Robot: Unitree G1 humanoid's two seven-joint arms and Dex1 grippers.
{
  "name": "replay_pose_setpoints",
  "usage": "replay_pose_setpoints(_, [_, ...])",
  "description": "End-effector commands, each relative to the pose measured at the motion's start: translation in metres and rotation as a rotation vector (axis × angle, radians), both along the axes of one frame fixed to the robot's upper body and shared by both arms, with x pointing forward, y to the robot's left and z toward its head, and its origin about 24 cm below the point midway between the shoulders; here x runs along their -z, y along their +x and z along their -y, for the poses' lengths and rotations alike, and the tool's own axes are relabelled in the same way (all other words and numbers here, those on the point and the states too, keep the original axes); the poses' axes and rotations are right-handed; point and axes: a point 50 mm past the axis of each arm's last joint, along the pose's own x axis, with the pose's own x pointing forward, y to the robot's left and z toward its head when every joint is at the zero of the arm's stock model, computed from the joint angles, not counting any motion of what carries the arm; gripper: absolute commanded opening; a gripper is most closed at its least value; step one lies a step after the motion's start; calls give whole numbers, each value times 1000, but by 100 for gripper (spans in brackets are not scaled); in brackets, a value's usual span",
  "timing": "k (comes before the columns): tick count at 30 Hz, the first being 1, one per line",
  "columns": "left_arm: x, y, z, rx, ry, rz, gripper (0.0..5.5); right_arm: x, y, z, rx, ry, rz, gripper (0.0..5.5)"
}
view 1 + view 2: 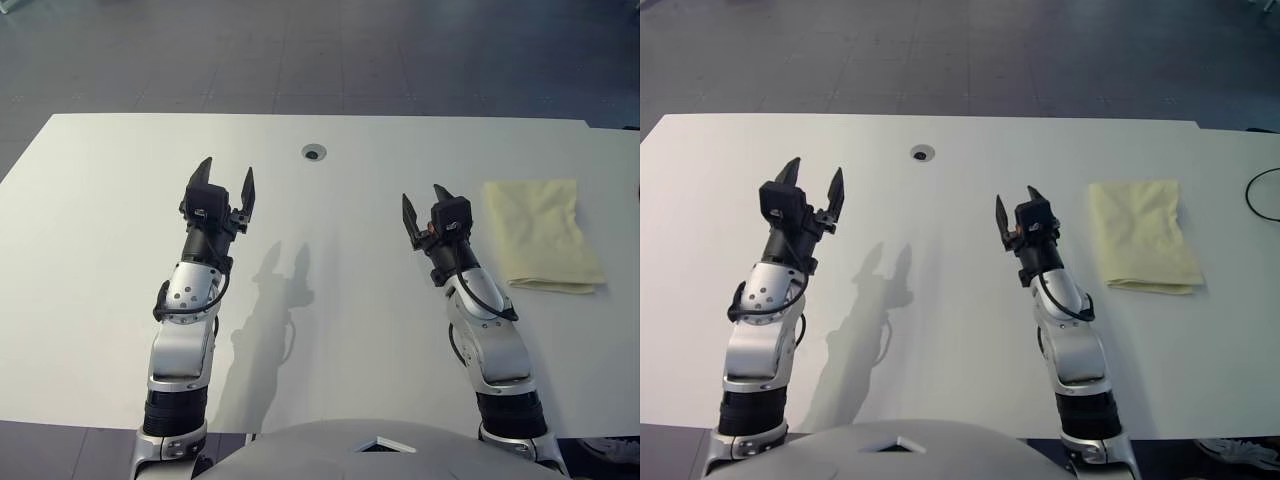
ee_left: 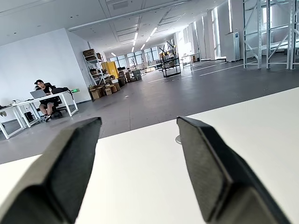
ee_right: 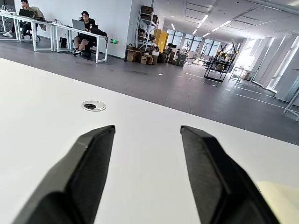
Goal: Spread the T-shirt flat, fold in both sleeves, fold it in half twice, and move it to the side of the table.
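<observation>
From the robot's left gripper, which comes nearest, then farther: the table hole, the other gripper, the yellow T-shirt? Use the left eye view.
1. Table hole, ahead and slightly right.
2. Right gripper, over the table's right half.
3. T-shirt, folded, far right.

The folded pale yellow T-shirt is seen as soft, matt cloth, lightly creased. The white rectangular table is finished smooth and matt. The black left gripper and black right gripper are rendered in matt plastic. The small round table grommet is rimmed in greyish metal.
</observation>
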Motion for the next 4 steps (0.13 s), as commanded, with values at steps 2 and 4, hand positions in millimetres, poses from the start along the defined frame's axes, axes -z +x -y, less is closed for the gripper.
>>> replay_pose_setpoints(2, [3, 2, 4, 22, 14, -15, 285, 0, 3, 2, 9, -11, -7, 290])
replay_pose_setpoints(4, [3, 2, 3, 21, 15, -16, 317, 0, 4, 1, 9, -8, -7, 320])
